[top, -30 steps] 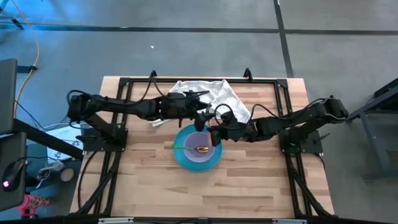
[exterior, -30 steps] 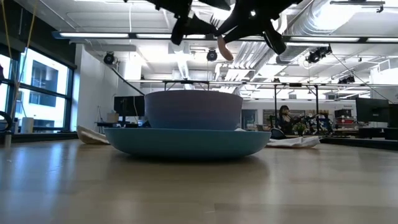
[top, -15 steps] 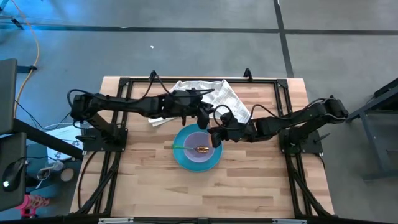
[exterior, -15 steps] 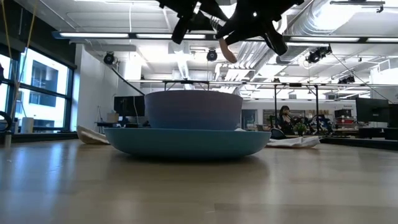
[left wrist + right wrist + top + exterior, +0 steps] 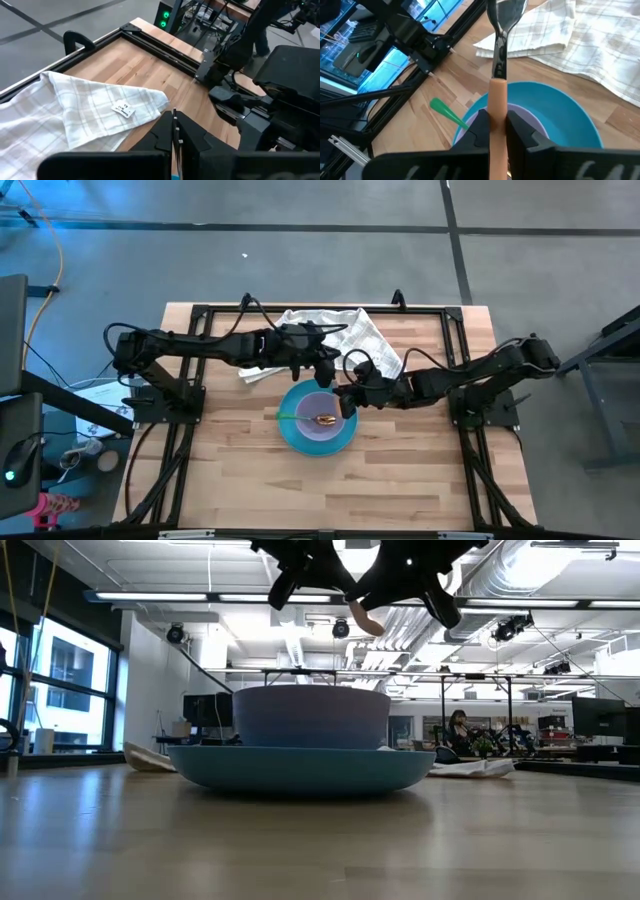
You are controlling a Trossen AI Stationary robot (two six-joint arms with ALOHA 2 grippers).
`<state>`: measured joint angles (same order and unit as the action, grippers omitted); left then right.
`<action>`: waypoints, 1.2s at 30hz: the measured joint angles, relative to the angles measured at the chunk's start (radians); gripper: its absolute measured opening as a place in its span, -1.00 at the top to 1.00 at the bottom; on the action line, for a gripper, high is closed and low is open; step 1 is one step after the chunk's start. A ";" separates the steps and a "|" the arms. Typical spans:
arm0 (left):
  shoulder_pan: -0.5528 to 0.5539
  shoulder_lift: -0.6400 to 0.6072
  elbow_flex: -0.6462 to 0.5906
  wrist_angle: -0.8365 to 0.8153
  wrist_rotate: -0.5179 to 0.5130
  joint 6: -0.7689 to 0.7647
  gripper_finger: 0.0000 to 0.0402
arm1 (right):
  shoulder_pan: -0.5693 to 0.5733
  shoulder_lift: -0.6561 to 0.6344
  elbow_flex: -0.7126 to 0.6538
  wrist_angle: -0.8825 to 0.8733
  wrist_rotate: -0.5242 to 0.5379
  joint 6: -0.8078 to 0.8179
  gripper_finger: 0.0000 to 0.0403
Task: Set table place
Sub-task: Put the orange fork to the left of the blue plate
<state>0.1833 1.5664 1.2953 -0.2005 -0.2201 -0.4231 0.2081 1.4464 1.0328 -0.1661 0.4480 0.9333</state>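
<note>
A round blue plate (image 5: 345, 442) lies mid-table with the lavender bowl (image 5: 318, 432) on it. The gold spoon (image 5: 324, 420) rests in the bowl, its green handle (image 5: 447, 112) sticking out over the rim. My right gripper (image 5: 343, 395) hovers over the plate's far right rim, shut on the fork (image 5: 496, 95) with the orange handle. My left gripper (image 5: 328, 372) hangs just beyond the plate's far rim, shut (image 5: 175, 131) on the fork's metal head. Both grippers show above the bowl (image 5: 310, 715) in the low view. My right gripper pinches the fork's orange handle (image 5: 497, 107) between its two fingers. The fingers reach in from the table's right, and the fork lies along them. Its metal head (image 5: 504, 12) sticks out past the fingertips. The fork is lifted clear above the plate (image 5: 560, 115).
A crumpled white checked cloth (image 5: 350, 335) lies at the far side of the table, just behind both grippers. A black frame (image 5: 200, 315) runs around the tabletop. Bare wood (image 5: 320, 490) stretches from the plate to the near edge.
My left gripper has shut its fingers on the fork's metal head while staying just beyond the plate's far rim. My right gripper has kept still with the fork.
</note>
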 joint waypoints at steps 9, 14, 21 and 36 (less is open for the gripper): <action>-0.001 -0.010 0.000 -0.008 0.003 0.000 1.00 | -0.002 0.000 0.000 0.017 -0.061 -0.052 0.65; 0.000 -0.048 -0.003 -0.050 -0.050 0.024 1.00 | -0.007 -0.023 0.000 0.016 -0.088 -0.062 0.29; 0.000 -0.192 -0.003 -0.310 -0.118 0.031 1.00 | -0.007 -0.158 0.000 -0.052 -0.030 -0.104 0.16; -0.150 -0.747 -0.511 -0.465 -0.106 -0.353 1.00 | -0.007 -0.288 0.000 -0.196 0.023 -0.097 0.28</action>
<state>0.0330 0.8189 0.7839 -0.6657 -0.3262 -0.7761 0.2008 1.1586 1.0328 -0.3623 0.4711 0.8367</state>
